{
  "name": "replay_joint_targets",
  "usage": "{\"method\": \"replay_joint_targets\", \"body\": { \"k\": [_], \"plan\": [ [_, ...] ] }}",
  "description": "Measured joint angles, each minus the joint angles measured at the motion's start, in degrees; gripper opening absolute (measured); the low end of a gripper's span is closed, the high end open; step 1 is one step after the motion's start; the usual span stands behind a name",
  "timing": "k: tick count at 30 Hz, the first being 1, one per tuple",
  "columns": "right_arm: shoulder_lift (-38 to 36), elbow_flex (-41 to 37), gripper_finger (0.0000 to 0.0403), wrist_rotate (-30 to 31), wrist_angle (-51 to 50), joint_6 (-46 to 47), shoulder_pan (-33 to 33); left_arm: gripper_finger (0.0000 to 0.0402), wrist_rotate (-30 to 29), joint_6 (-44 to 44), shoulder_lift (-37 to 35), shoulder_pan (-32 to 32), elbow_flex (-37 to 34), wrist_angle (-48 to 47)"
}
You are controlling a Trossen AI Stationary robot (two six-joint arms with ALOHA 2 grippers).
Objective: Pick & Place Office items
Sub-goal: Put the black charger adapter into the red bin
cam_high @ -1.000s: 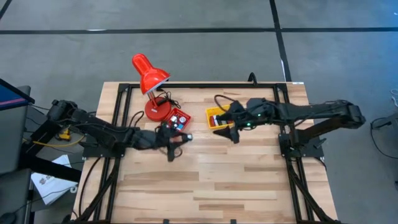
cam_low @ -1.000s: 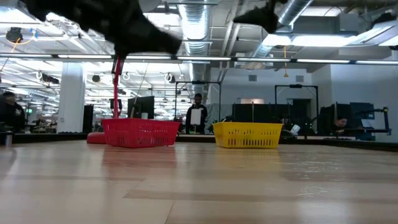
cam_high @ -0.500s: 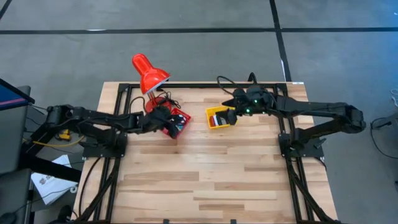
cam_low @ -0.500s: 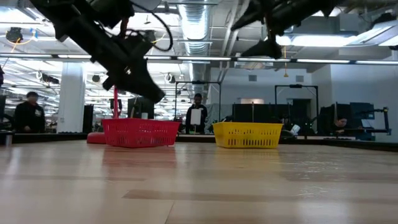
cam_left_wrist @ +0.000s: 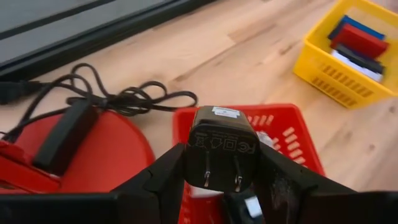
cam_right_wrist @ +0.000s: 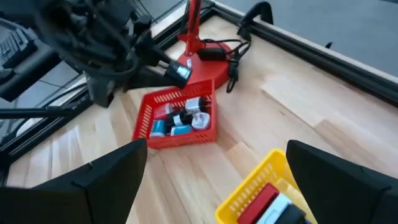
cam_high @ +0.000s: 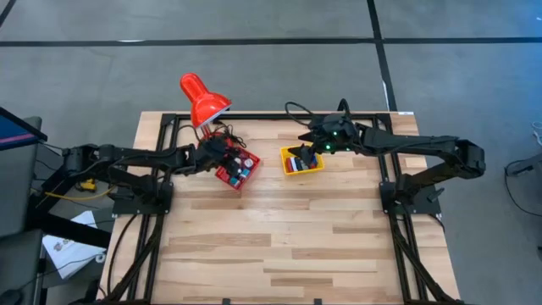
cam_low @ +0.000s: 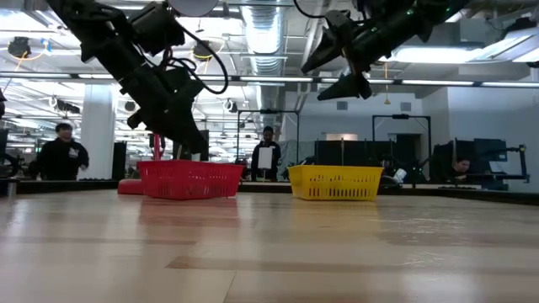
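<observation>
You are at the placing step: the left gripper (cam_left_wrist: 221, 180) holds a black plug adapter (cam_left_wrist: 222, 147) clamped between its fingers, prongs facing the wrist camera, directly above the red basket (cam_high: 236, 167), on the side nearest the red desk lamp (cam_high: 203, 103). The next move, in my judgement, calls for a short descent over the red basket and a release clear of its rim, minding the lamp's black cord (cam_left_wrist: 124, 96) coiled just beside the basket. The right gripper (cam_high: 306, 153) hangs with its fingers spread wide and nothing between them, above the yellow basket (cam_high: 302, 162), which stands to the right of the red basket. Sorted items lie in both: red, blue, black and white flat pieces (cam_left_wrist: 356, 43) in the yellow one, and small cyan, white and black pieces (cam_right_wrist: 181, 117) in the red, though their exact kind is hard to read.
</observation>
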Motion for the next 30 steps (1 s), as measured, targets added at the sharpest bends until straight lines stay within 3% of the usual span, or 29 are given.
{"method": "replay_joint_targets", "body": {
  "k": [8, 16, 30],
  "plan": [
    [-0.52, 0.02, 0.0376, 0.0, 0.35, -1.49, 0.06, 0.0149, 0.67, 0.15, 3.75, 0.71, -0.04, 1.23],
    [-0.48, 0.02, 0.0376, 0.0, 0.08, -1.47, 0.35, 0.0151, 0.7, 0.29, 10.93, 1.49, -0.04, 10.78],
    [-0.48, 0.02, 0.0376, -0.09, -0.14, -1.36, 1.53, 0.0151, 2.95, 0.2, 14.92, 1.45, -0.02, 10.96]
  ]
}}
